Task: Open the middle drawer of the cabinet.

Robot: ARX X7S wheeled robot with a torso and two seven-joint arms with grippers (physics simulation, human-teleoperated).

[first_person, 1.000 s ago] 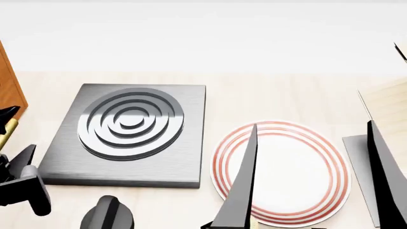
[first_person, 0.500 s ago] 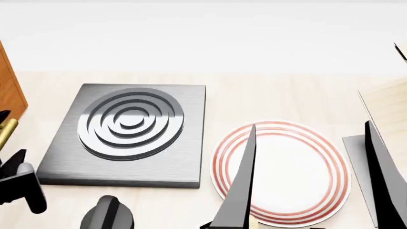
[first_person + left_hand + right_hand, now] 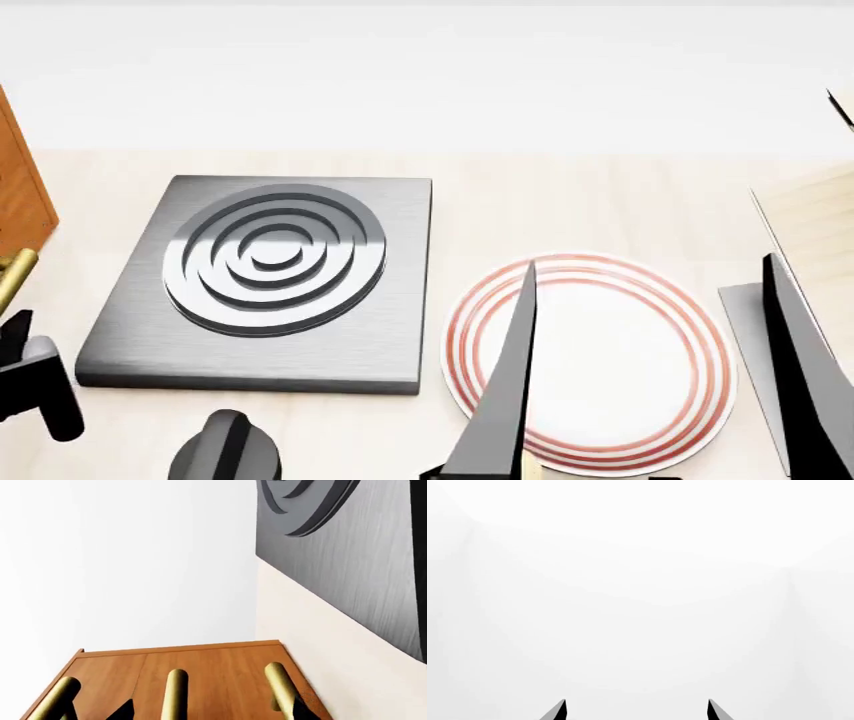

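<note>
A pale wooden table (image 3: 561, 200) carries a grey stove plate (image 3: 267, 285). Right of the stove plate lies a red-ringed plate (image 3: 627, 360); left stands the cabinet (image 3: 20, 190).

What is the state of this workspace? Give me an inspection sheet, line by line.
Surface: pale wooden table, uncovered between the items.
Job's things: cabinet at the table's left edge; middle drawer looks level with its neighbours, not pulled out; nothing clamped on its brass handle.
Clutter: grey ringed burner slab, red-ringed plate, pale wood rack, black knob.
Grippers: left claw low beside the cabinet, opening unclear; right claw open, empty.
Cables: nothing seen.
Surroundings: plain white backdrop.
</note>
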